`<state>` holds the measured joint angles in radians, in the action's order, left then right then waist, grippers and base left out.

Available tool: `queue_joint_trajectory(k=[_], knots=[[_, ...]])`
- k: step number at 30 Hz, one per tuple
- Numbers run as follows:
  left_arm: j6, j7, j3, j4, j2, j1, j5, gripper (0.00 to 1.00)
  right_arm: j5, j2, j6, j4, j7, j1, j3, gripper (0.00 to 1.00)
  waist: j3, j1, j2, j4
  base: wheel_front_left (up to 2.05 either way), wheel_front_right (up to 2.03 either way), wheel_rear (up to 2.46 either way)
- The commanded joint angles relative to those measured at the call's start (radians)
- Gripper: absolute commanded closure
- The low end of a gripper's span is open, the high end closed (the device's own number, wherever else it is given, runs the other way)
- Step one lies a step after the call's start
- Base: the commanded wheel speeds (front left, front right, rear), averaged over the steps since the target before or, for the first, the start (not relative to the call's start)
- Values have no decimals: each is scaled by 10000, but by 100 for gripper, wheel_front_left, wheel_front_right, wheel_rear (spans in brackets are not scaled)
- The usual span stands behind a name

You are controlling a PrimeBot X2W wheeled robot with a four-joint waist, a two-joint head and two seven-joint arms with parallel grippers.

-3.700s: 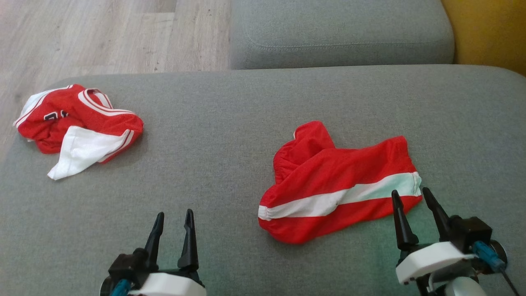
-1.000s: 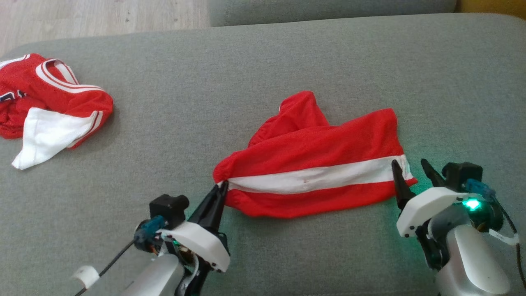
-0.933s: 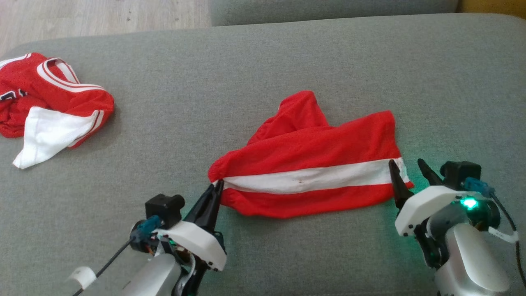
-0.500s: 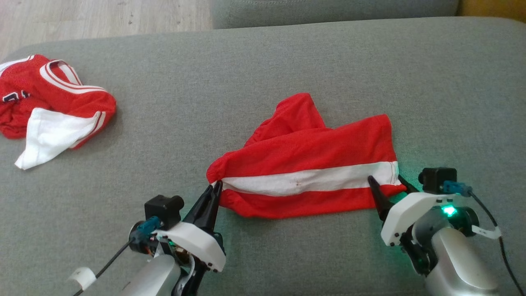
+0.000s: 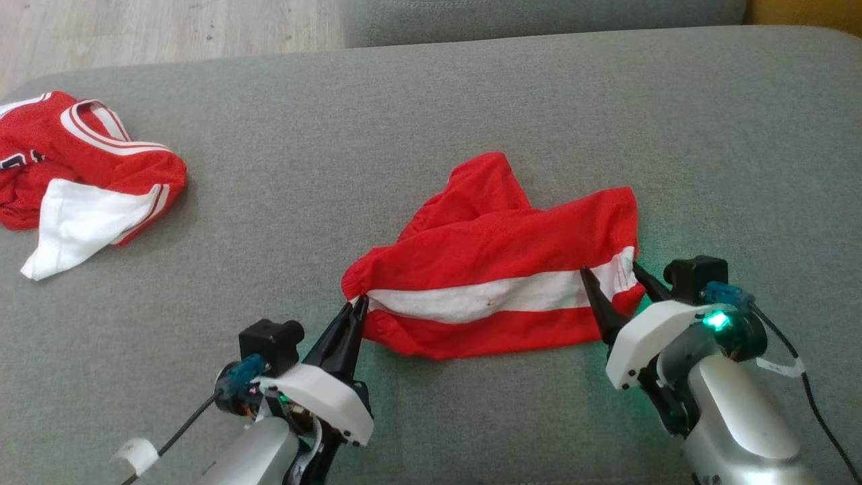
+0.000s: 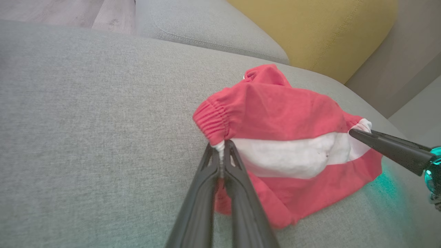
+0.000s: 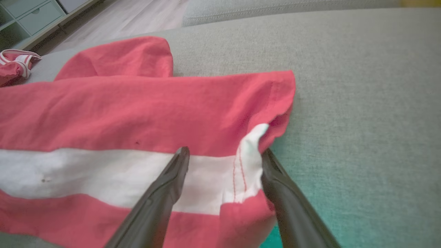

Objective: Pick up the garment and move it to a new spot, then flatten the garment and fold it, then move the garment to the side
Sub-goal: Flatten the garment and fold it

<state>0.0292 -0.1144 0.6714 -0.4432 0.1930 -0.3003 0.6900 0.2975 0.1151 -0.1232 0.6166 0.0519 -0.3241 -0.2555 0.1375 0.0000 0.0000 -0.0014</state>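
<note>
Seat cushion (image 5: 431, 94): grey woven fabric is spread under the garment and well beyond it on every side.
Background: wood floor (image 5: 168, 27) is seen beyond the garment to the left, a second grey cushion (image 5: 539, 17) straight beyond it, and a yellow cushion (image 6: 310, 31) beyond it to the right.
Garment (image 5: 498, 269): red shorts with a white stripe (image 5: 485, 302) are laid crumpled on the seat cushion, near its middle; one red lobe is pushed up at the far side.
Jersey (image 5: 87, 182): a bunched red and white piece is left well apart from the garment, on its left.
Right gripper (image 5: 610, 269): it is set at the garment's right end; the jaws are held apart, with the stitched hem of the stripe caught between them. One finger is laid over the stripe and the other at the hem's outer edge.
Left gripper (image 5: 359, 304): it is placed at the garment's left end; the jaws are pinched together on the gathered waistband where the stripe ends.
Green light (image 5: 715, 320): it is lit on the right wrist, just right of the garment.
</note>
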Motion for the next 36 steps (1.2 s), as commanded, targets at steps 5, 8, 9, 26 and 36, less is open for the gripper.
queue_joint_trajectory(k=[5, 8, 9, 26, 36], knots=[[-64, -32, -320, 374, 192, -235, 89, 100, -557, -85, -75, -719, -113, -354, 3, 0, 31, 0, 0, -8, 0, 0, 0], [-74, -25, -310, 387, 202, -244, 107, 100, -729, -158, -75, -796, 86, -279, 40, 0, 42, 0, 0, 0, 0, 0, 0], [-75, -20, -301, 390, 202, -251, 111, 100, -870, -143, -75, -799, 108, -268, 99, 0, 48, 0, 0, 10, 0, 0, 0], [-89, -11, -232, 468, 269, -308, 200, 100, -1497, -410, -75, -1006, 443, 83, 1169, 0, 163, 0, 0, 30, 0, 0, 0], [-102, -2, -178, 450, 302, -315, 250, 100, -1651, -471, -75, -591, 330, 57, 1584, 0, 179, 0, 0, 73, 0, 0, 0]])
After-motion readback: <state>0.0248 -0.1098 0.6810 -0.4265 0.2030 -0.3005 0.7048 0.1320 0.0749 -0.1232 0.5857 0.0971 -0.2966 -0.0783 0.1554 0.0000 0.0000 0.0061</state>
